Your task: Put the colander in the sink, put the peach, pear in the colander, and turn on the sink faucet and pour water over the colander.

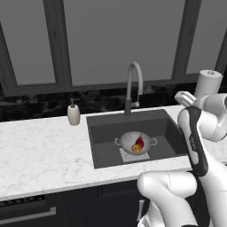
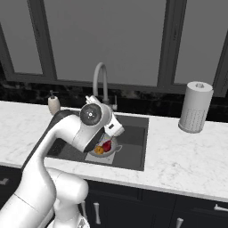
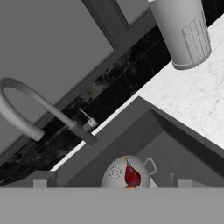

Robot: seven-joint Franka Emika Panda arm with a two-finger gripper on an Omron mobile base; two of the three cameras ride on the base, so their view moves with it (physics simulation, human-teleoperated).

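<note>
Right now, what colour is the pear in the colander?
Dark red pear, clearest in the hand view.

peach point(image 1: 137, 149), pear point(image 1: 140, 142) in colander point(image 1: 127, 140) | colander in sink point(image 1: 106, 133)

The sink point(image 1: 102, 133) is a dark grey rectangular basin set into the white marble counter, with a light grey square patch on its floor. The colander point(image 1: 128, 141), a pale round perforated bowl with two small side handles, sits upright on that patch. Inside it lie the pear point(image 1: 139, 142), dark red and teardrop-shaped with its narrow top pointing up, and the peach point(image 1: 136, 149), small, round and orange-yellow, just beside the pear and apparently touching it. The faucet point(image 1: 134, 84) stands behind the basin: a tall grey gooseneck spout on a dark lower stem with a small side lever, its mouth arching over the basin.
</note>
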